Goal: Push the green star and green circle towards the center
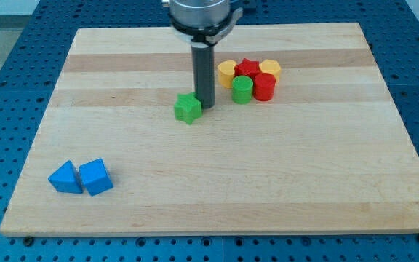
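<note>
Green star is sitting a little above the tabletop's middle, just left of centre. My tip is pressing at its right edge, touching or nearly so; the contact itself is too fine to make out.

Rod is standing straight up, dropping from a grey collar at the view's top, where the rest of the arm is cut off. No claw on this rig: only the bare rod, so nothing is being held.

Green circle is sitting right of my tip, apart from it, at the lower left of a tight cluster: red circle touching it on the right, yellow block above left, red star above, yellow block at upper right. Shapes of the two yellow ones are hard to make out.

Two blue blocks are lying side by side, touching, near the lower left corner, well apart from everything else.

No writing or labels readable anywhere.
</note>
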### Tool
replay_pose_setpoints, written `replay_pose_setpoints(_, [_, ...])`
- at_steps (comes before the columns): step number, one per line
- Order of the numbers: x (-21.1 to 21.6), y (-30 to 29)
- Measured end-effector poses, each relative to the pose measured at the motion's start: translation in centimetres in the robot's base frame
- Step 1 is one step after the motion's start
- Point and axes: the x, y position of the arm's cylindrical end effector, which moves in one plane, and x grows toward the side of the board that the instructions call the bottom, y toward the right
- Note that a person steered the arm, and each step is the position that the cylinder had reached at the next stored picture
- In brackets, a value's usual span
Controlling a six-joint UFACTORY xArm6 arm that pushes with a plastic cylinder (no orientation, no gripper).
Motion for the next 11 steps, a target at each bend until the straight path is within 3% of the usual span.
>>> replay_pose_setpoints(4, [3.4, -9.6])
replay_pose_setpoints(6, [7.2, -12.6])
replay_pose_setpoints(8, [7.4, -15.6])
replay_pose_setpoints(11, [2.2, -5.3])
